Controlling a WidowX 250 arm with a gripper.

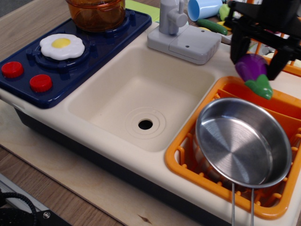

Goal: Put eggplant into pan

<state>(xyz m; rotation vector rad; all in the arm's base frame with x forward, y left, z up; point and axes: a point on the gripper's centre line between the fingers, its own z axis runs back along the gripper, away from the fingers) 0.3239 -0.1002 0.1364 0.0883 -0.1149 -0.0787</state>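
The purple eggplant (251,67) with its green stem cap pointing down-right hangs between the black fingers of my gripper (255,59), lifted above the back edge of the orange rack. The gripper is shut on it at the upper right. The shiny steel pan (242,147) sits tilted in the orange dish rack (188,165) at the lower right, its wire handle pointing toward the front edge. The eggplant is above and behind the pan's far rim, not over its middle.
A cream sink basin (143,99) lies in the middle, a grey faucet (181,33) behind it. A blue stove (70,52) at the left holds a toy fried egg (62,46) and an orange transparent pot (96,13). A blue cup (203,8) and slim green vegetable (211,26) lie at the back.
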